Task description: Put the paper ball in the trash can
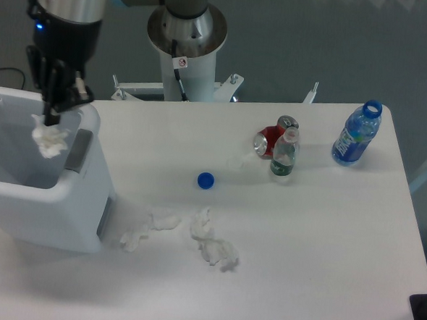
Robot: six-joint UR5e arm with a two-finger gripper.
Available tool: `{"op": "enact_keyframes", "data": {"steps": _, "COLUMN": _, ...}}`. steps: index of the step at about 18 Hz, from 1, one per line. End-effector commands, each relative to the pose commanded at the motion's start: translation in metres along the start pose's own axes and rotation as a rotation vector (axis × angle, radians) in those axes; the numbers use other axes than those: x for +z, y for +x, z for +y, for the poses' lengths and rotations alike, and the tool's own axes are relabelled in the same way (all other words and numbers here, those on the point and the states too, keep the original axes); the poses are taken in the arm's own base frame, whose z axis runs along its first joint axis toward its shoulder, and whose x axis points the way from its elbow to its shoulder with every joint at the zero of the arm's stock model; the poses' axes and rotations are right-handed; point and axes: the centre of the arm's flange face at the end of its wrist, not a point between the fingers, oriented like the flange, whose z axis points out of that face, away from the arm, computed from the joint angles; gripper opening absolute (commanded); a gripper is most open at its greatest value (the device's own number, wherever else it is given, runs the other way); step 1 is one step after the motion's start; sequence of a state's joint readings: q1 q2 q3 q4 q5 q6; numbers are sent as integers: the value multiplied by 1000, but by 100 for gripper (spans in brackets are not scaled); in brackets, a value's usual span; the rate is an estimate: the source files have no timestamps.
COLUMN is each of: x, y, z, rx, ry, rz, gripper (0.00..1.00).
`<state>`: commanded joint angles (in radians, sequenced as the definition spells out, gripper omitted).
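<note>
Your tool (52, 114) is pinched on the small lumpy white paper ball (49, 139), which hangs just under its fingertips over the open mouth of the large white boxy plastic trash can (23, 192), near the grey panel on its rim. Well off to the tool's right on the white desk (303, 238) lie a blue bottle cap (206, 180), flat white paper scraps (212, 243), a red can (267, 140), a small clear bottle (284, 155) and a blue bottle (357, 134).

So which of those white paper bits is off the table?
The paper ball, pinched in the claw over the trash can. The paper scraps lie flat on the table.
</note>
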<state>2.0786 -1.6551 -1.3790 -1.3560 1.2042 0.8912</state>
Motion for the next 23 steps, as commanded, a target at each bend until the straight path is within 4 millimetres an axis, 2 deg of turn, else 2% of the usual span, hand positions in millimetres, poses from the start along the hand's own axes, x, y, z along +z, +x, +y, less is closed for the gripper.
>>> {"op": "enact_keyframes", "data": {"steps": 1, "x": 4, "y": 3, "z": -1, "rx": 7, "ry": -3, "rz": 6, "gripper": 34}}
{"op": "enact_keyframes", "data": {"steps": 2, "x": 6, "y": 6, "z": -2, "rx": 11, "ry": -4, "rz": 14, "gripper": 59}}
{"op": "enact_keyframes", "data": {"steps": 3, "x": 8, "y": 8, "z": -3, "rx": 14, "ry": -5, "rz": 18, "gripper": 89}}
{"op": "enact_keyframes", "data": {"steps": 4, "x": 8, "y": 9, "z": -3, "rx": 9, "ry": -6, "rz": 18, "gripper": 100}}
{"op": "enact_keyframes", "data": {"steps": 11, "x": 6, "y": 8, "z": -2, "rx": 7, "ry": -4, "rz": 11, "gripper": 100}}
{"op": "enact_keyframes", "data": {"steps": 13, "x": 0, "y": -5, "z": 4, "rx": 3, "ry": 1, "rz": -30, "gripper": 100}}
{"op": "enact_keyframes", "data": {"steps": 15, "x": -9, "y": -32, "z": 24, "rx": -35, "ry": -24, "rz": -98, "gripper": 100}}
{"op": "enact_keyframes", "data": {"steps": 17, "x": -14, "y": -51, "z": 43, "rx": -43, "ry": -76, "rz": -142, "gripper": 100}}
{"op": "enact_keyframes", "data": {"steps": 21, "x": -22, "y": -98, "z": 93, "rx": -44, "ry": -136, "rz": -182, "gripper": 100}}
{"op": "enact_keyframes", "data": {"steps": 23, "x": -17, "y": -117, "z": 117, "rx": -45, "ry": -182, "rz": -188, "gripper": 100}}
